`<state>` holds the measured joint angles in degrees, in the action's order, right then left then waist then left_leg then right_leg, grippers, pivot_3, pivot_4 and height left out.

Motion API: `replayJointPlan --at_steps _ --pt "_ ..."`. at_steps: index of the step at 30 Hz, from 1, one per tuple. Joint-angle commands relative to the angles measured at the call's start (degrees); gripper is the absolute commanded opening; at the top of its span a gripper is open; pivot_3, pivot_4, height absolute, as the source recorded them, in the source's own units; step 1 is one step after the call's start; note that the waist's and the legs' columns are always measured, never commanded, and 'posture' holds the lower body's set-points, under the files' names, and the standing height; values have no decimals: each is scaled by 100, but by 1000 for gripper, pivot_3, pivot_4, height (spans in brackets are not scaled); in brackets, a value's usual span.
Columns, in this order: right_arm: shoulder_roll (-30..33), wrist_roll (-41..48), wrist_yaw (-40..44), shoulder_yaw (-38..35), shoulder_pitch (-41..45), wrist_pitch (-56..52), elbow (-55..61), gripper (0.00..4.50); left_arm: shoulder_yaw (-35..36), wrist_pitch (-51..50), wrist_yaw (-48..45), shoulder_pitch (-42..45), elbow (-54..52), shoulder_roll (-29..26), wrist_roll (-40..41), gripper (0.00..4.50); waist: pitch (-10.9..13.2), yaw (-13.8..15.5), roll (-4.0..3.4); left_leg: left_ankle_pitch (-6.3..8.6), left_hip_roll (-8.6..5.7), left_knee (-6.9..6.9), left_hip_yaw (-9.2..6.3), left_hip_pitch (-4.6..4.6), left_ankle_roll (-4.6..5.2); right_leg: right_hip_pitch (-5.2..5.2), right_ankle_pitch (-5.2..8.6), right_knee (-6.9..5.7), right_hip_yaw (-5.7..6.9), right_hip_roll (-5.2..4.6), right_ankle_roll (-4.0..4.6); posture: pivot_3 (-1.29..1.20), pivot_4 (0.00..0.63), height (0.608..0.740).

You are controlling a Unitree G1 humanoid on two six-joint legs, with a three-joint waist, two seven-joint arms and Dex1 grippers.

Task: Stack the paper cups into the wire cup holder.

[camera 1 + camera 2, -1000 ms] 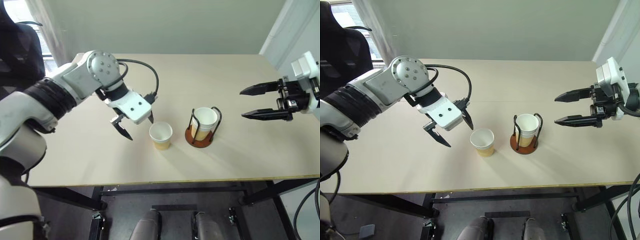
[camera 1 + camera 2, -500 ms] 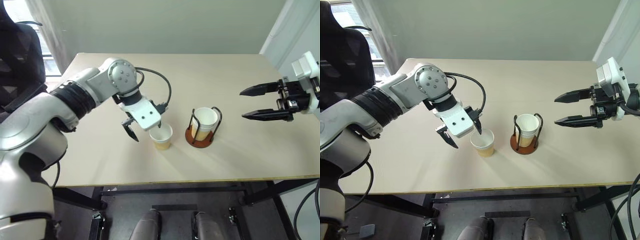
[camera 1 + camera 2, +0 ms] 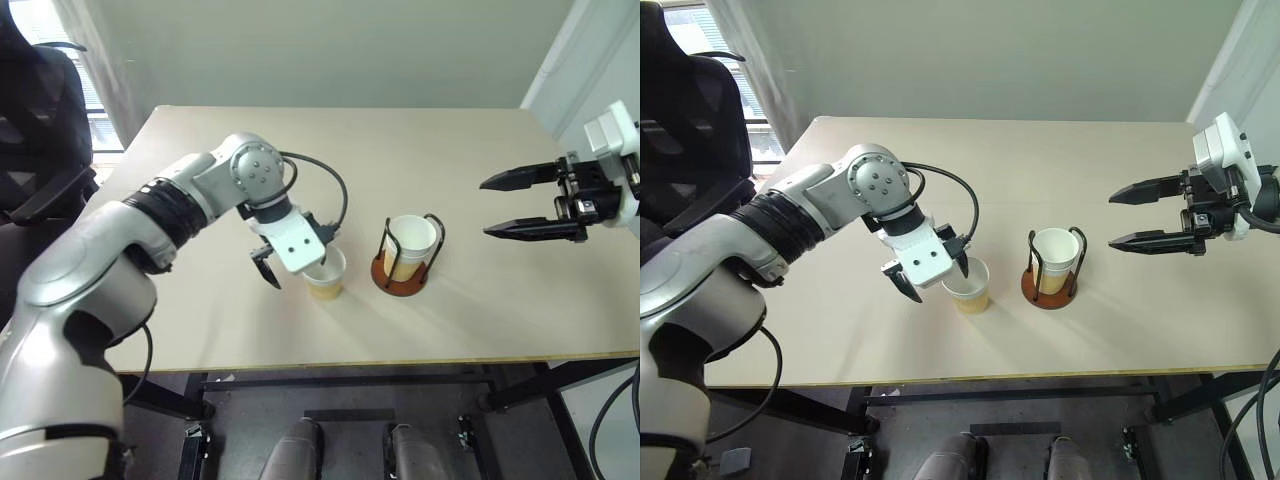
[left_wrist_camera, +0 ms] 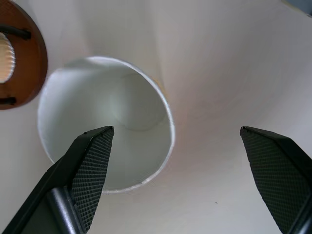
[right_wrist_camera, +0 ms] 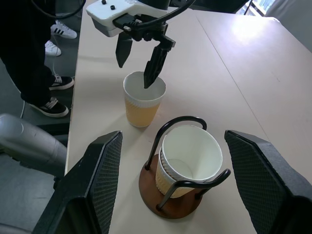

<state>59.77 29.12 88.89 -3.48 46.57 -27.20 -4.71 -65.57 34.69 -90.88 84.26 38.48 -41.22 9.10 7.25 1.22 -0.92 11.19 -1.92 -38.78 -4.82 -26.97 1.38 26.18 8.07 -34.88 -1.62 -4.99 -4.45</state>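
Swinging in from the bench's left side, the left pincer (image 3: 929,277) has come down and across to the loose paper cup (image 3: 967,285), where a second ago it hung clear of it to the left; now its fingers stand spread, one tip dipping inside the cup's white mouth and the other outside the wall on the left; the right wrist view shows this straddle plainly, and nothing is pinched yet. The cup stands upright near the middle of the bench (image 3: 1120,180), towards its front edge, just beside the wire cup holder (image 3: 1049,286) and not touching it; the holder's rust-brown disc sits to the cup's right, and between its two black loops stand nested paper cups (image 3: 1054,258), upright, with two rims showing in the right wrist view. The right pincer (image 3: 1152,213) has not shifted; it hovers spread and empty over the bench's right edge, well apart from everything.

The step in hand looks like the grasp of the last loose cup; two seem stacked already, so the task is probably near its end. Next the fingers need to press together on the cup wall gently enough not to crush the paper; then lift it, carry it right over the holder and lower it straight into the nested cups; snagging a wire loop is a risk.
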Motion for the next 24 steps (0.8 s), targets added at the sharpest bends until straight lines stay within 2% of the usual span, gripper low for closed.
replayJointPlan --at_steps 1,5,14,15,24 --pt "104 121 -38 -241 30 -1 168 3382 420 206 -162 -124 130 144 -343 4443 0 -2 0 0 0 0 0 0 0 0 0 0 0 0 0 0 150 740" --pt "104 114 -55 -245 23 7 178 3382 652 403 -162 -253 246 263 -631 3555 0 -5 0 0 0 1 0 1 0 1 0 -2 0 0 0 0 150 740" --pt "96 28 -26 -200 15 135 53 3382 570 437 -162 -173 210 31 -612 181 0 -6 0 1 0 3 0 2 1 1 0 -1 0 0 0 0 150 740" --pt "99 7 -4 -172 30 150 14 3382 564 432 -162 -159 225 10 -608 36 0 -4 0 1 0 3 0 1 1 1 0 -1 0 0 0 0 150 740" --pt "-20 -255 318 79 409 574 -788 3382 590 364 -162 141 605 -56 -416 36 0 -2 0 2 0 4 -2 1 1 3 -1 -2 0 0 1 0 150 740"
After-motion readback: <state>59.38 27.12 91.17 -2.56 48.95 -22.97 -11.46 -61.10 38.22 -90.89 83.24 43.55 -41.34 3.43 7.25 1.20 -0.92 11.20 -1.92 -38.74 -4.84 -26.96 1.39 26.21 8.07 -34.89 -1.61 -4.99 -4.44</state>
